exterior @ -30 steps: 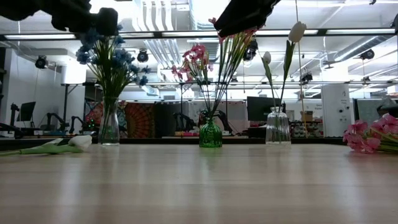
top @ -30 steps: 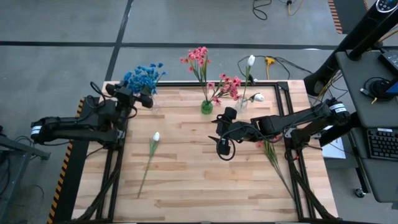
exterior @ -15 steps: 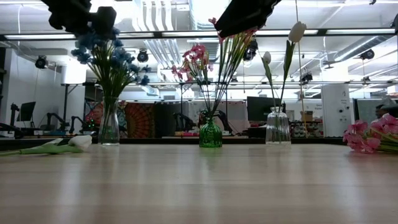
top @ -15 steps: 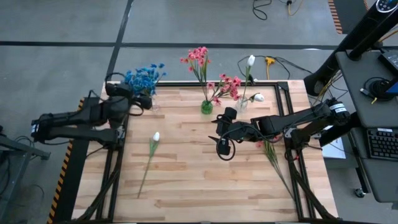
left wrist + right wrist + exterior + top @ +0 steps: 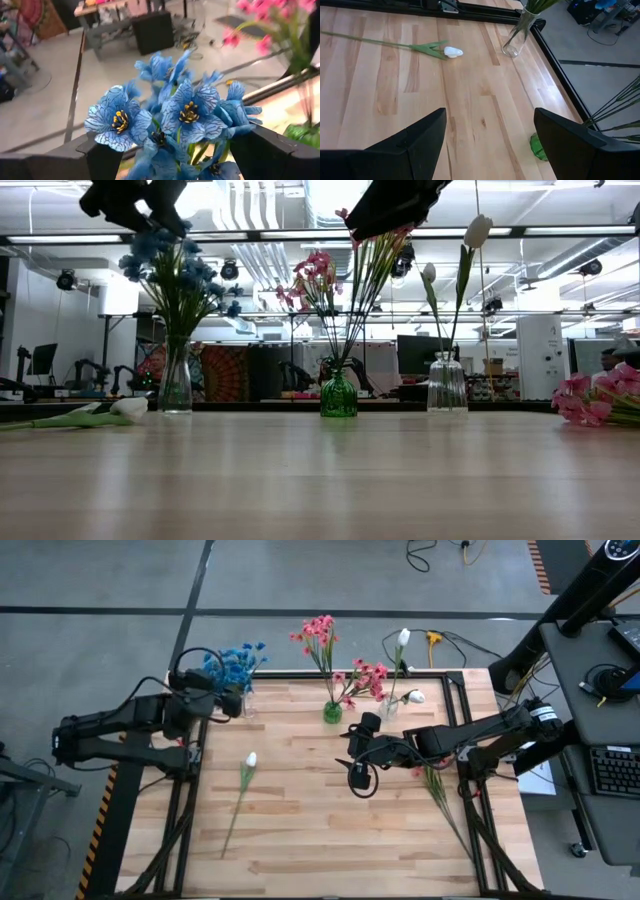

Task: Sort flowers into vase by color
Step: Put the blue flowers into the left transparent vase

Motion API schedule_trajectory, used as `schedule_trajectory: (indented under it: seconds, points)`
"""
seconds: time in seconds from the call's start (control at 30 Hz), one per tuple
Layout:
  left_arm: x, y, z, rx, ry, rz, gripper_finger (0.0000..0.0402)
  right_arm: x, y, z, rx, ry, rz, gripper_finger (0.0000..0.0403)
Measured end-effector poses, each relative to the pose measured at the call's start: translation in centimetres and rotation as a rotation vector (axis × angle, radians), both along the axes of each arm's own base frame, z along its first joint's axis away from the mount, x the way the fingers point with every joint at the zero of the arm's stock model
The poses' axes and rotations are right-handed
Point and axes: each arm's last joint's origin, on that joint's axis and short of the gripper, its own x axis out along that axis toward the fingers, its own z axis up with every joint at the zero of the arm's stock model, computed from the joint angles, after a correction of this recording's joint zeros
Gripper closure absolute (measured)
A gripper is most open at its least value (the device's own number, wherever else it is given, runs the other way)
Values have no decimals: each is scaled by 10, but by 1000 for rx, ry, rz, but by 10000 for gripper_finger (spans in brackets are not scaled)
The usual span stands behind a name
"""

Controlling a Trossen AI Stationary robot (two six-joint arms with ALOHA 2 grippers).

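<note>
1. Your blue flowers (image 5: 230, 664) stand in the clear vase (image 5: 175, 385), directly ahead of the left gripper (image 5: 232, 703), which is wide open and holds nothing.
2. Pink flowers (image 5: 320, 632) fill the green vase (image 5: 332, 712); white buds (image 5: 403, 637) stand in the second clear vase (image 5: 446, 383).
3. Still left for you: a white tulip (image 5: 249, 760) lying on the table (image 5: 320, 830), well to one side of the right gripper (image 5: 352, 748), and a pink bunch (image 5: 592, 400) lying behind it. That gripper is open and empty.

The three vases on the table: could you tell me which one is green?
The middle vase, holding the pink flowers, is green. The vase with the blue flowers and the vase with the white buds are clear glass.
</note>
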Motion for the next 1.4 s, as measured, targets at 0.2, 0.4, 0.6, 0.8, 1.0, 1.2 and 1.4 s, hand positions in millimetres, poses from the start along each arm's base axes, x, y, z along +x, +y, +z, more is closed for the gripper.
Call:
schedule_trajectory:
  seconds: [0.2,0.4,0.6,0.8,1.0,1.2,1.4]
  points:
    - [-2,-1,-6,-77,50,11,97,0,0,0,0,0,0,110]
    - [4,0,-8,-93,96,4,97,0,0,0,0,0,0,110]
    - [-1,-1,5,-124,135,-11,97,0,0,0,0,0,0,110]
    - [-7,-3,15,-180,161,-53,97,0,0,0,1,-1,0,110]
    - [-17,-5,30,-194,182,-47,97,0,0,0,1,-1,0,110]
    - [-24,-7,52,-234,140,-116,97,0,0,0,1,-1,0,110]
    - [-35,-9,70,-225,130,-149,97,0,0,0,1,-1,0,110]
